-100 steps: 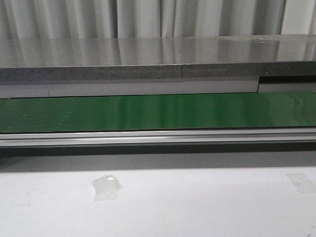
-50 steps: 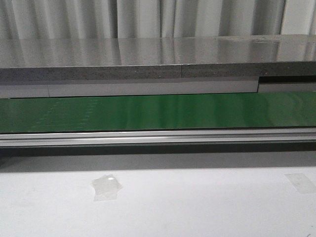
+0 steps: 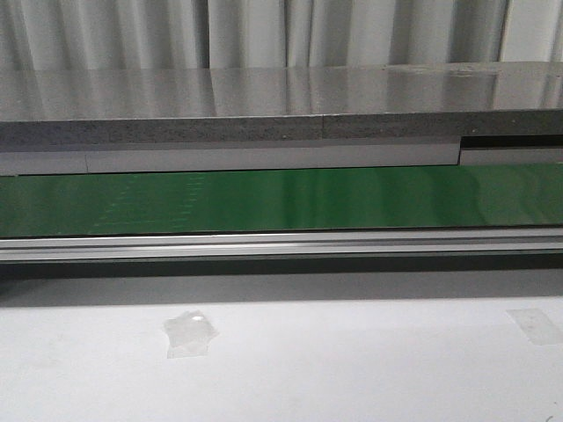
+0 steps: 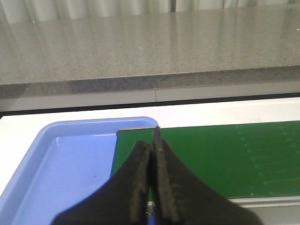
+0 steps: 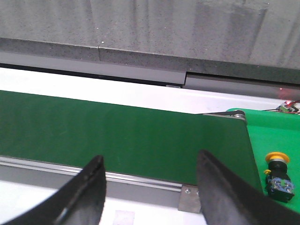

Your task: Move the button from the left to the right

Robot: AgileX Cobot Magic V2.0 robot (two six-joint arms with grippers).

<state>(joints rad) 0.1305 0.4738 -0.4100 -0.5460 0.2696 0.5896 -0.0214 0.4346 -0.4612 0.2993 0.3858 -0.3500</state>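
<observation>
Button [image 5: 277,176]: small black boxy body carrying a round yellow-orange mushroom head, with a pale bluish patch on its lower face. It is sitting at the lower right of the right wrist frame, on a green area just past the end roller of the green belt [image 5: 117,138], and nothing is touching it.

Front view: is showing only the belt [image 3: 281,200] running across mid-frame, an aluminium rail [image 3: 281,244] under it, a grey speckled counter [image 3: 264,101] behind, and the white surface [image 3: 352,369] bearing two patches of clear tape [image 3: 188,334]. No button, arm or hand is appearing here.

Left wrist view: is alone in showing a blue tray [image 4: 61,164] lying just beside the belt's end at lower left of frame. The left hand [image 4: 151,180] is hanging over that junction, black fingers [image 4: 138,187] pressed together, gripping nothing.

Right wrist view: the right hand [image 5: 149,187] is hovering over the belt's near edge, fingers [image 5: 91,187] spread wide apart and empty, the button lying just beyond the right-frame finger.
</observation>
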